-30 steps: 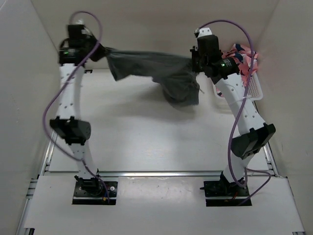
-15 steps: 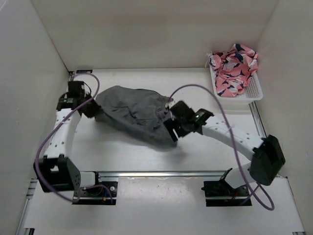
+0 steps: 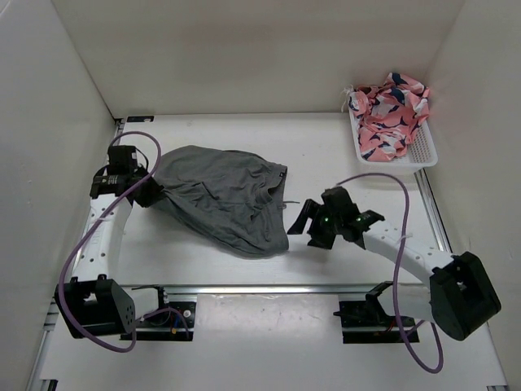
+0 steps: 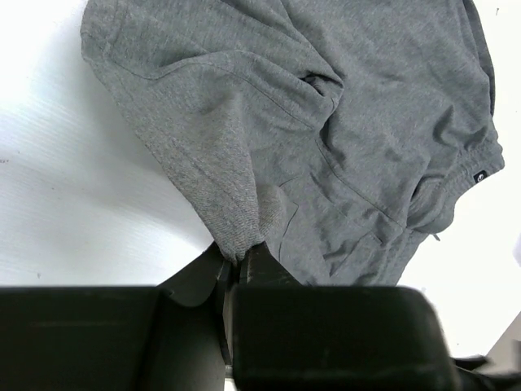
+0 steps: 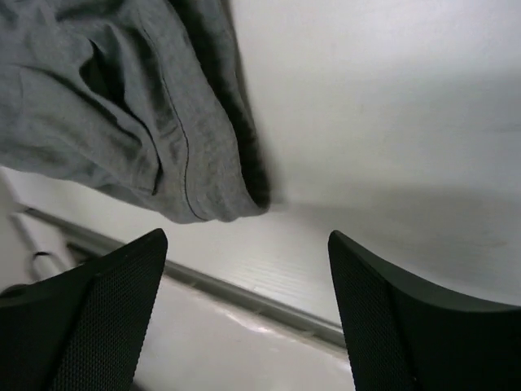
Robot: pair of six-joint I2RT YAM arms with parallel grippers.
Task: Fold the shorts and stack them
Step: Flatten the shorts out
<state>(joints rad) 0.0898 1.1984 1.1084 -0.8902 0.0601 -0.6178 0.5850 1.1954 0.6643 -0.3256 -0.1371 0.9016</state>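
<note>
Your left gripper (image 3: 151, 192), left of frame, is clamped tight on a bunched edge of the shorts (image 3: 220, 199). They lie centre-left on the table (image 3: 342, 163), plain grey, rumpled, waistband and drawstring toward the right. Your right gripper (image 3: 301, 221), just right of them, gapes wide and holds nothing.

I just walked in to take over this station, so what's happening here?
Two arms are handling the grey shorts, which lie crumpled, not yet folded, on the table. The left gripper has its jaws shut on their left edge. The right gripper hovers just off their right side, jaws open and empty.
</note>
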